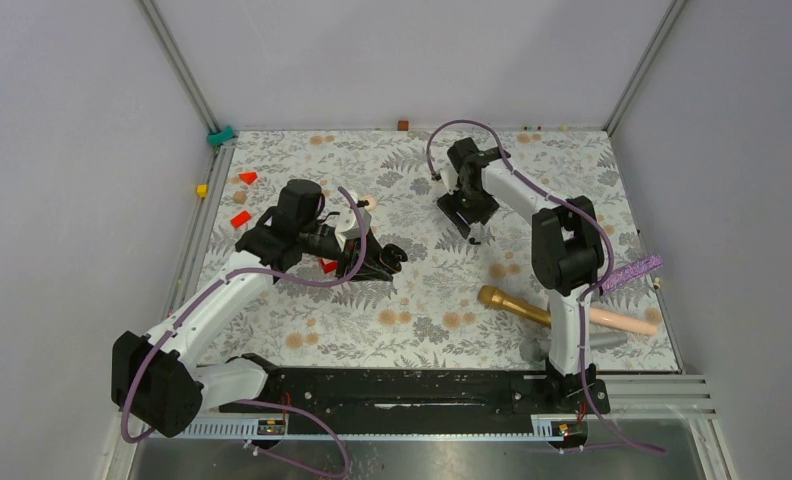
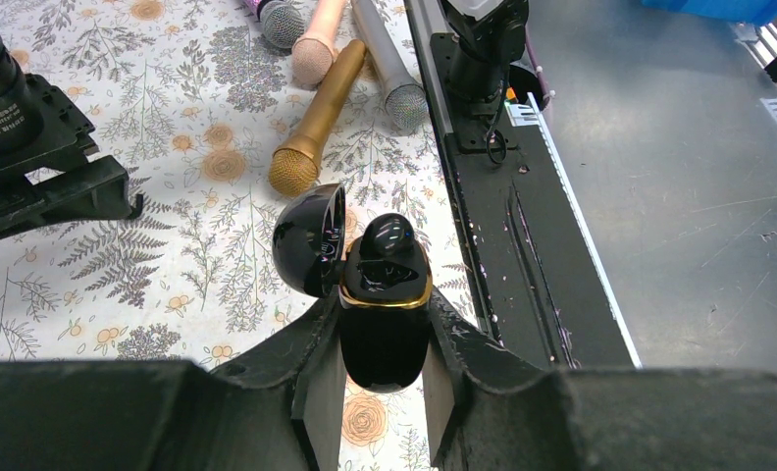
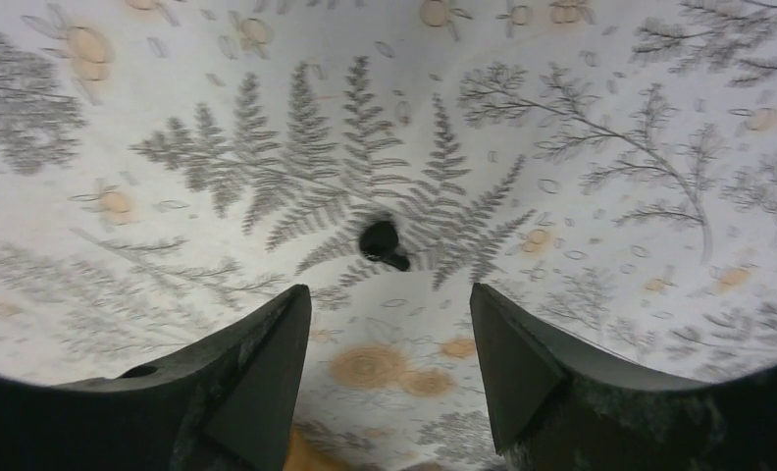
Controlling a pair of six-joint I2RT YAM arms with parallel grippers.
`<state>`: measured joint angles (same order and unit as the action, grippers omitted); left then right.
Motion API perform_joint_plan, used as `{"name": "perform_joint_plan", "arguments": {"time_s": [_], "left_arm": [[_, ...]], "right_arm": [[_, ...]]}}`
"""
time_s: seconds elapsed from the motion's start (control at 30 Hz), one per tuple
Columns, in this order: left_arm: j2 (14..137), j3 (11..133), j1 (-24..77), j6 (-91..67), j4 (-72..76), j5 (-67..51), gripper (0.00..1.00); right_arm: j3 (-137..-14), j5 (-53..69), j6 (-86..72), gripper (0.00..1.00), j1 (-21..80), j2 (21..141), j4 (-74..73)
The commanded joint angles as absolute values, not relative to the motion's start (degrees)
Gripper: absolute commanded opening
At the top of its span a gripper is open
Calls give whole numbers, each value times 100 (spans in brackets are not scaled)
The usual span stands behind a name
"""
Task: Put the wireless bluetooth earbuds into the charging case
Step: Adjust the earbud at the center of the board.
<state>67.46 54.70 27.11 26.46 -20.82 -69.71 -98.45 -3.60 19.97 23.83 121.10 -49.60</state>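
Note:
My left gripper (image 2: 385,304) is shut on the black charging case (image 2: 385,339), which has a gold rim. The case's lid (image 2: 306,240) stands open to the left. One black earbud (image 2: 388,238) sits in the top of the case. In the top view this gripper (image 1: 387,258) is left of the table's middle. My right gripper (image 3: 388,290) hangs open, low over the floral cloth. A second black earbud (image 3: 383,242) lies on the cloth just beyond its fingertips, in line with the gap. In the top view the right gripper (image 1: 477,232) points down at the far middle.
A gold microphone (image 1: 512,303), a pink one (image 1: 622,320), a grey one (image 1: 572,345) and a glittery purple one (image 1: 630,273) lie by the right arm's base. Red triangular bits (image 1: 248,177) and a yellow cube (image 1: 202,190) sit at the far left. A black rail (image 1: 402,390) runs along the near edge.

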Motion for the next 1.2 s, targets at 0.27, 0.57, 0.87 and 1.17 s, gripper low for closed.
{"name": "perform_joint_plan", "arguments": {"time_s": [0.27, 0.57, 0.87, 1.17], "left_arm": [[6629, 5469, 2703, 2654, -1828, -6944, 0], [6677, 5482, 2707, 2655, -1827, -6956, 0], [6697, 5480, 2706, 2662, -1822, -6949, 0], [6708, 5484, 2707, 2644, -1830, -6937, 0]], "right_arm": [[-10050, 2002, 778, 83, 1898, 12195, -5377], [-9756, 2030, 281, 93, 1562, 12240, -4971], [-9850, 1876, -233, 100, 1547, 12548, -4840], [-9775, 2116, -374, 99, 1542, 12694, -4929]]}}
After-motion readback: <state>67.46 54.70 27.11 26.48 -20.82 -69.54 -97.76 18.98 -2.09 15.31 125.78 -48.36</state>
